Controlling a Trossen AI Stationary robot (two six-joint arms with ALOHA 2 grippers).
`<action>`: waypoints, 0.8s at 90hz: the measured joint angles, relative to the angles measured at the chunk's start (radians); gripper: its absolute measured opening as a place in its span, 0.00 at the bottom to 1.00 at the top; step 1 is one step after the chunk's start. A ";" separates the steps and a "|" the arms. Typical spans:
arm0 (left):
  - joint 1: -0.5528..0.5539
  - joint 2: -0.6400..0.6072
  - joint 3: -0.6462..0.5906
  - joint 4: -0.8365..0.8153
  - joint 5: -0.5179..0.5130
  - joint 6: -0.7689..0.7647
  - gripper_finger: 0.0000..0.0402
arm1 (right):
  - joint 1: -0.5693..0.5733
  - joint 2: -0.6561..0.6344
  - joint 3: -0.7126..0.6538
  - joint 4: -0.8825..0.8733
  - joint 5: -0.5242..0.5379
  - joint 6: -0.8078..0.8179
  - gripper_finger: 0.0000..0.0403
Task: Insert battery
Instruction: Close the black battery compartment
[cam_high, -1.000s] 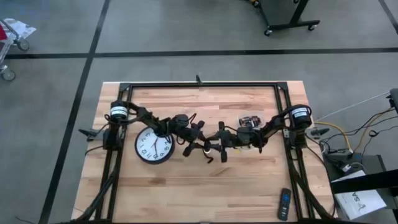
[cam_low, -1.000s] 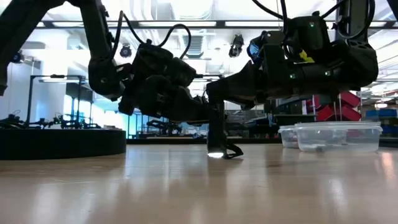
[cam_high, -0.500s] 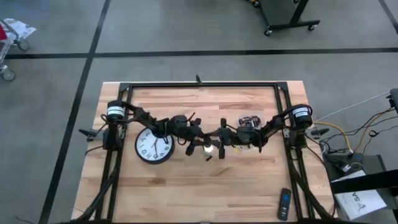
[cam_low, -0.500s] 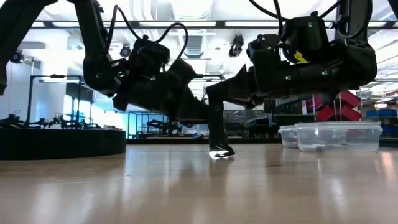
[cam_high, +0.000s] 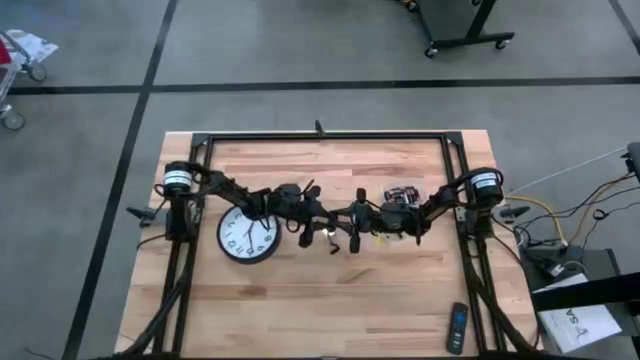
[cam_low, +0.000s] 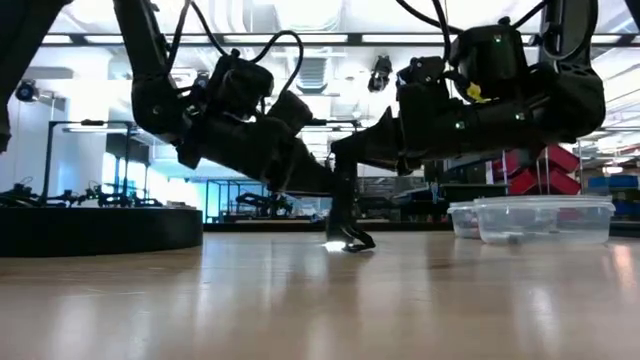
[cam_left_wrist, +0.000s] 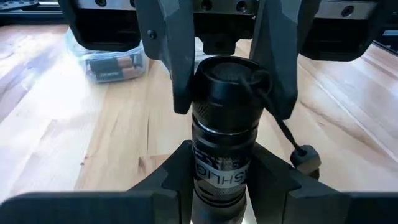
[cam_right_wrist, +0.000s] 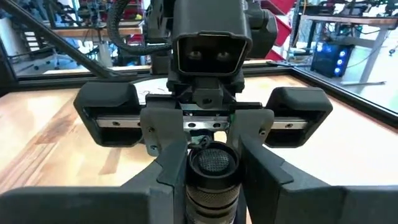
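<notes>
**opsguy:** Where are you on the battery job?

**me:** High view: both arms meet mid-desk. My left gripper (cam_high: 322, 232) and right gripper (cam_high: 350, 228) share the flashlight (cam_high: 337, 233), just right of the clock (cam_high: 247, 236). Too small there to read the fingers.

Low view: the flashlight (cam_low: 340, 215) hangs nose-down with its glowing end almost on the desk (cam_low: 320, 300).

Left wrist: my fingers are clamped on the barrel, and the right arm's are pinched on the tail cap (cam_left_wrist: 230, 71). Spare batteries (cam_left_wrist: 115, 65) sit in a clear tub (cam_left_wrist: 106, 56) toward the far edge.

Right wrist: the right gripper (cam_right_wrist: 211, 163) is closed around the flashlight's end.

**opsguy:** So nearly done?

**me:** My guess is capping up. The light's on, so probably a cell's inside, but I can't see into the barrel or tell if the cap's fully seated.
</notes>
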 joint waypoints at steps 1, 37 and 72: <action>-0.001 0.000 0.000 0.001 0.000 0.001 0.23 | 0.000 0.000 0.002 -0.003 0.000 0.000 0.23; -0.006 0.001 -0.005 0.021 -0.168 -0.035 0.23 | 0.000 -0.002 0.012 -0.050 0.123 0.020 0.23; -0.018 0.004 0.003 0.020 -0.241 -0.080 0.23 | 0.000 -0.002 0.018 -0.060 0.194 0.030 0.23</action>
